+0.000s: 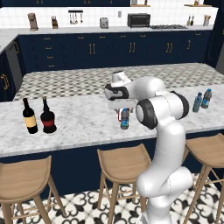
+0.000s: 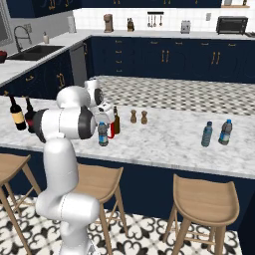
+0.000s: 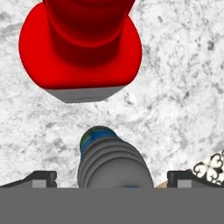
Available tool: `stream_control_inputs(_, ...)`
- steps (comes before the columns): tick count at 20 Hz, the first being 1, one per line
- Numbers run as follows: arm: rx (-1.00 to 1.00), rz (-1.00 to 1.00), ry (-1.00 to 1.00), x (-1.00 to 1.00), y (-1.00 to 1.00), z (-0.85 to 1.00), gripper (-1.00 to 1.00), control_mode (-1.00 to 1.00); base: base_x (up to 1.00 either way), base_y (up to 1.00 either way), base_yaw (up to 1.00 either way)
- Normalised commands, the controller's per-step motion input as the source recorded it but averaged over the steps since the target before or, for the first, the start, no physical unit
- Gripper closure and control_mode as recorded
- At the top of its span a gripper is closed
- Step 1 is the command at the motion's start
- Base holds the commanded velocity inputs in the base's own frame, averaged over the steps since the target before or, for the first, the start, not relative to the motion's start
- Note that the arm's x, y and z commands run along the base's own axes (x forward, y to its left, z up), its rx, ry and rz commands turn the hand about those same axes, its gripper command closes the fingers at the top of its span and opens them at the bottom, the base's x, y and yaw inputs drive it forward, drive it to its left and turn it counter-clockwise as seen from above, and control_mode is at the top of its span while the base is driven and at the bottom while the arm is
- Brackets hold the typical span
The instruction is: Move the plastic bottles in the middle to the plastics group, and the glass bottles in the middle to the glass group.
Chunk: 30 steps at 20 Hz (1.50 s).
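Note:
The small clear-bluish water bottle (image 1: pixel 124 118) (image 2: pixel 103 134) stands mid-counter, its grey ribbed top (image 3: pixel 114 164) close below the hand camera. My gripper (image 1: pixel 118 106) (image 2: pixel 105 119) (image 3: pixel 113 178) hangs directly above it, open, one fingertip on each side of the top and neither touching. The flat red bottle (image 3: pixel 81 43) (image 2: pixel 112 130) stands just behind it, and the slim brown bottle (image 2: pixel 116 120) beyond that. Two dark wine bottles, yellow-labelled (image 1: pixel 29 116) and red-labelled (image 1: pixel 48 117), stand at the counter's left. Two clear-blue water bottles (image 1: pixel 197 102) (image 2: pixel 207 134) stand at the right.
The marble counter (image 1: pixel 78 129) has wooden stools (image 1: pixel 124 162) along its near edge. Two small brown shakers (image 2: pixel 133 116) stand behind the middle bottles. My own white arm (image 1: pixel 162 109) lies between the middle bottles and the right-hand group.

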Motion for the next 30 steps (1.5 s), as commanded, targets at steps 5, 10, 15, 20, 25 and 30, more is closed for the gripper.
stream_control_inputs(5, 0.00, -0.01, 0.03, -0.01, 0.00, -0.20, 1.00, -1.00, 0.00, 0.00, 0.00)
stream_control_inputs(10, 0.00, 0.00, -0.02, -0.33, -0.15, -0.02, 1.00, -1.00, 0.00, 0.00, 0.00)
stream_control_inputs(15, 0.00, 0.00, -0.17, -0.59, -0.39, 0.17, 1.00, -1.00, 0.00, 0.00, 0.00)
stream_control_inputs(20, 0.00, 0.00, -0.20, -0.52, -0.79, 0.25, 1.00, -1.00, 0.00, 0.00, 0.00)
stream_control_inputs(25, 0.13, 0.00, -0.24, -0.34, -0.95, 0.25, 1.00, -1.00, 0.00, 0.00, 0.00)
stream_control_inputs(30, 0.07, -0.01, -0.11, -0.10, -1.00, 0.22, 1.00, -1.00, 0.00, 0.00, 0.00)
